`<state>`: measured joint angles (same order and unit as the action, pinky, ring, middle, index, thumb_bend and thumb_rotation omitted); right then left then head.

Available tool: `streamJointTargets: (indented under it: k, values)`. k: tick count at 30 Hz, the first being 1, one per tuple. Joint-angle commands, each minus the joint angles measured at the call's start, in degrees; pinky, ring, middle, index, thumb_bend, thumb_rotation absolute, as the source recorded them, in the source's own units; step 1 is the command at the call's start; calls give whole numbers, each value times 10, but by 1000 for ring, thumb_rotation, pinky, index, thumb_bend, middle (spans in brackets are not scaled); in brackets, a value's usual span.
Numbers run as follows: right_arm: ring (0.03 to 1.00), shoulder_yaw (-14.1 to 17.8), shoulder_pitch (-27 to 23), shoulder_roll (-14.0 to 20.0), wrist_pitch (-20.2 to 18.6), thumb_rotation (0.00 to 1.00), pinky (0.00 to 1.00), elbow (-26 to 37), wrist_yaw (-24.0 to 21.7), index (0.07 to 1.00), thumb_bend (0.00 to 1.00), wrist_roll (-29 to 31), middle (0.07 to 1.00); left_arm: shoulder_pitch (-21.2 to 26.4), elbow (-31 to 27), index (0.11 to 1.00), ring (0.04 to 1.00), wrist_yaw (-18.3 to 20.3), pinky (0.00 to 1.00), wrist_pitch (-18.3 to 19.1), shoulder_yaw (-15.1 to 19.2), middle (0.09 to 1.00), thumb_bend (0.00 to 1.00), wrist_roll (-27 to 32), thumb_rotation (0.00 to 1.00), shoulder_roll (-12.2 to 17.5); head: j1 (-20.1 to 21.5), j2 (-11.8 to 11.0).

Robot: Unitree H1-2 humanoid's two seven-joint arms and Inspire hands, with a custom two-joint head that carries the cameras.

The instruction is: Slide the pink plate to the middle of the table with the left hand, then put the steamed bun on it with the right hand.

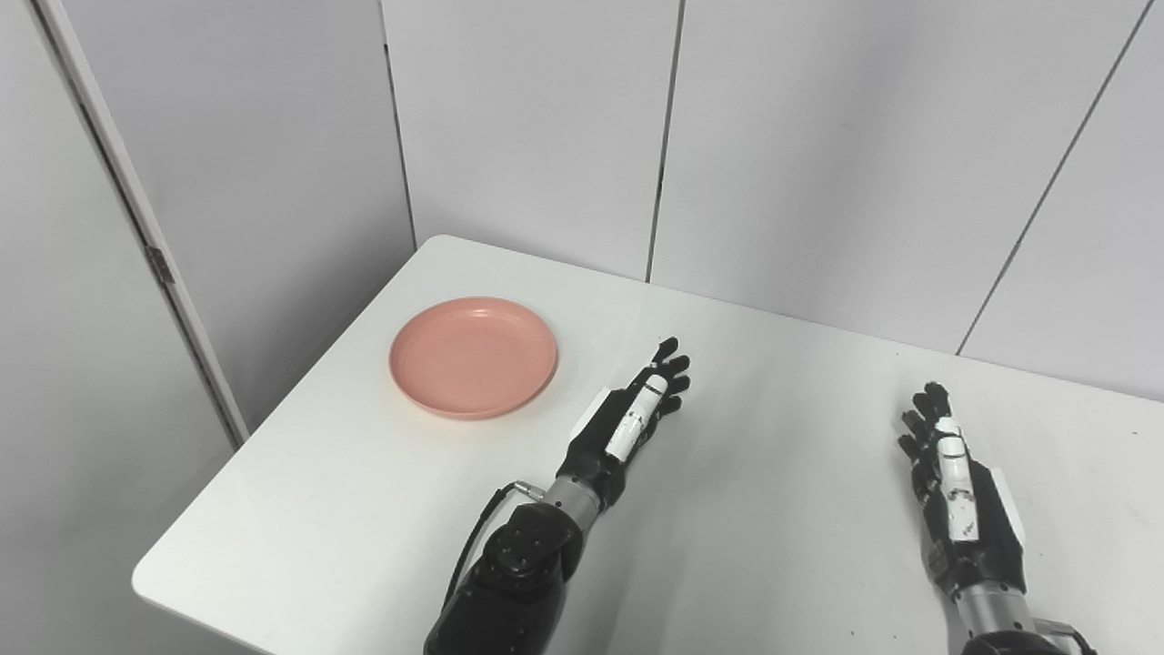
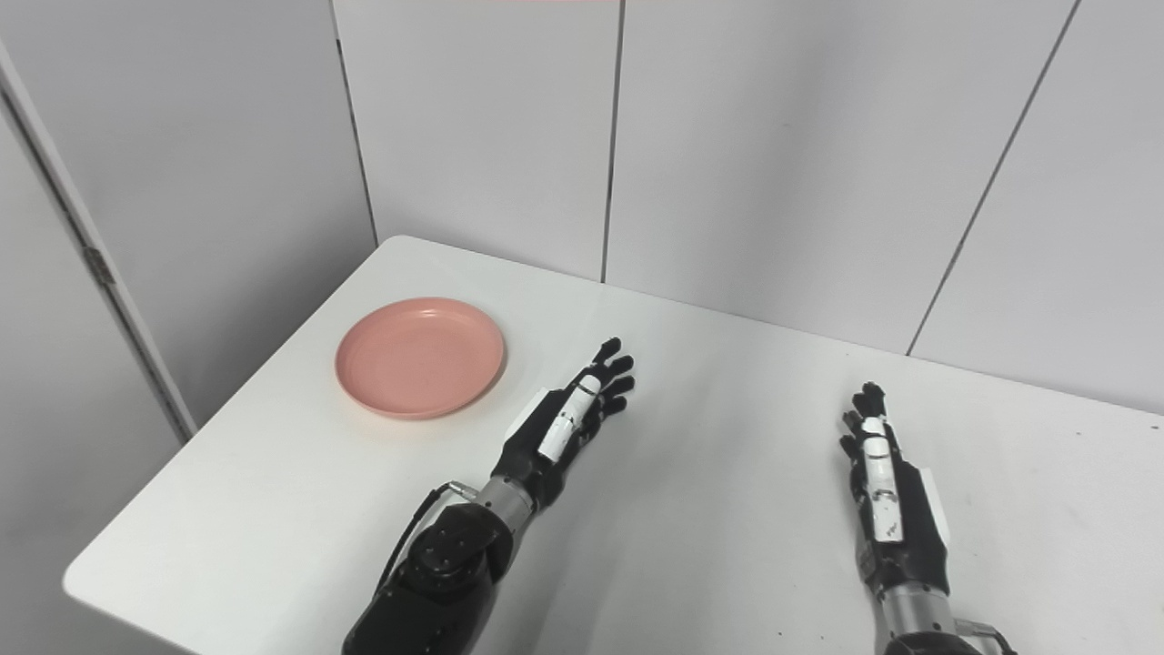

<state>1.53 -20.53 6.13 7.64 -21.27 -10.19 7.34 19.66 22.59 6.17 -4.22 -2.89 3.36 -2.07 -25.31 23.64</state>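
Nearest to us, our two forearms come up from the bottom edge over the white table point(image 1: 773, 546). On the right, our right hand point(image 1: 950, 478) hangs edge-on above the tabletop, fingers stretched forward and released, nothing in them, bare surface all around it. On the left, our left arm angles up and to the right, a black cable looping at the wrist, and our left hand point(image 1: 637, 409) sits a little farther out, near the middle of the table. Its fingers point(image 1: 671, 368) are extended and apart, gripping nothing, tips aimed toward the far wall.

Moving out and to the left, there is the pink plate point(image 1: 473, 357), lying flat near the table's left edge, toward the far left corner. It sits up and left of our left hand, near but clearly apart, with a strip of white table between its rim and the hand. The plate is bare, only its shallow dish showing.

We cannot spot the steamed bun anywhere in either view.

Farthest back, pale grey wall panels point(image 1: 527, 127) close the scene behind the table, dark seams running between them.
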Motion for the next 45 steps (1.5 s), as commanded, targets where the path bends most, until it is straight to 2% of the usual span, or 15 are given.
streamJointTargets:
  k: [1, 10, 18, 27, 34, 36, 39, 45]
  values:
    - [1000, 1, 36, 9, 20, 1000, 1000, -22, -7, 1000, 89, -1, 1000, -51, 63, 989, 958, 1, 960, 21, -10, 978, 445, -4, 1000, -15, 0, 0]
    - [1000, 4, 33, 5, 13, 1000, 1000, -24, -1, 1000, 102, -2, 1000, -46, 74, 990, 959, 2, 962, 10, -6, 981, 449, 0, 1000, -14, 0, -6]
    - [1000, 2, 29, 1, 24, 1000, 1000, -30, -2, 1000, 76, -3, 1000, -36, 62, 984, 958, -2, 961, 5, 7, 974, 436, 6, 1000, -15, -3, -11]
    - [1000, 4, 17, 0, 25, 1000, 1000, -54, 0, 1000, 80, -2, 1000, -19, -64, 983, 966, -26, 970, 42, 12, 979, 477, -4, 1000, -20, -4, -25]
    - [1000, 7, 13, 5, 21, 1000, 1000, -60, -5, 1000, 52, 2, 1000, 1, -174, 967, 946, -47, 991, 60, 33, 949, 481, 4, 1000, -17, -19, -33]
    - [1000, 7, 11, 6, 22, 1000, 1000, -64, -6, 1000, 44, 3, 1000, -1, -198, 962, 942, -47, 980, 73, 39, 949, 463, 10, 1000, -16, -24, -35]
    - [1000, 9, 7, 7, 25, 1000, 1000, -72, -8, 1000, 40, 7, 1000, -5, -239, 952, 938, -47, 988, 94, 49, 945, 493, 14, 1000, -7, -29, -38]
    - [1000, 15, 6, 6, 15, 1000, 1000, -72, -6, 1000, 59, 14, 1000, -15, -310, 942, 925, -53, 964, 109, 69, 937, 500, 33, 1000, 2, -36, -38]
